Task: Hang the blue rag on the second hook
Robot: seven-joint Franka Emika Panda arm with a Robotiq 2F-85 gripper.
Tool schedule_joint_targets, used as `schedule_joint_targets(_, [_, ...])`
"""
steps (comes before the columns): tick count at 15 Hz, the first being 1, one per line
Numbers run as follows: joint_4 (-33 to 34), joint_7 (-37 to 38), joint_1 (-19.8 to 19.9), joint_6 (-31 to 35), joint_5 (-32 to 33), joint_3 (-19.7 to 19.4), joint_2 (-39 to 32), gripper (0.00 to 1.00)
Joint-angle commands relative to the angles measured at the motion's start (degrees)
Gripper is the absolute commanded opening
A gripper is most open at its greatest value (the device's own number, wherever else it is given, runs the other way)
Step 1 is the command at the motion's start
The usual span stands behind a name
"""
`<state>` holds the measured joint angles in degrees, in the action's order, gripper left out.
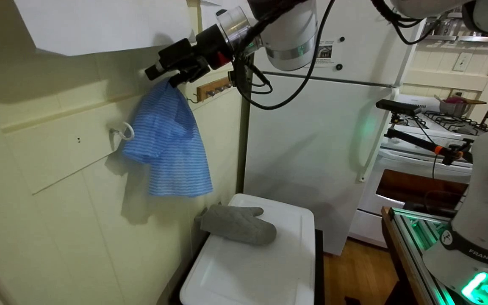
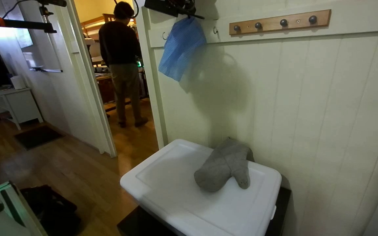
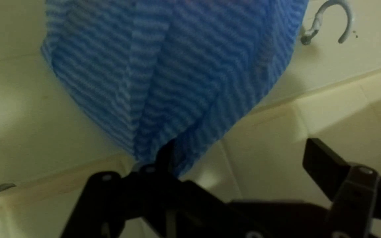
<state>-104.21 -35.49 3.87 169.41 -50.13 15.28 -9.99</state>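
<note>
The blue rag, finely striped with pale lines, hangs against the wall in both exterior views point(image 1: 170, 146) point(image 2: 182, 49). In the wrist view the rag point(image 3: 177, 72) narrows to a gathered top at one fingertip. My gripper point(image 1: 163, 76) is at the rag's top. In the wrist view its fingers point(image 3: 240, 155) stand wide apart, with bare wall between them. The rag lies at one finger only; whether it clings to that finger or hangs on a hook I cannot tell. The second hook is hidden behind the rag.
One outer hook point(image 1: 125, 131) shows beside the rag, also in the wrist view point(image 3: 332, 19). Another hook point(image 2: 215, 30) is nearer the wooden peg bar point(image 2: 281, 23). A grey mitt point(image 1: 239, 224) lies on a white bin lid point(image 1: 248, 271) below. A white cabinet point(image 1: 108, 25) overhangs.
</note>
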Motion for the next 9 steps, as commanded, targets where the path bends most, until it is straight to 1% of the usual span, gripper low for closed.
schedule_joint_targets(1, [0.22,4.65,0.55,-6.41,-0.29,-0.65,1.38,1.00])
schedule_joint_targets(5, [2.60,7.52,1.65,-13.57,-1.86,-0.62,1.19,1.00])
schedule_joint_targets(9, [4.11,9.03,2.19,-16.29,-2.12,-0.73,0.48,1.00])
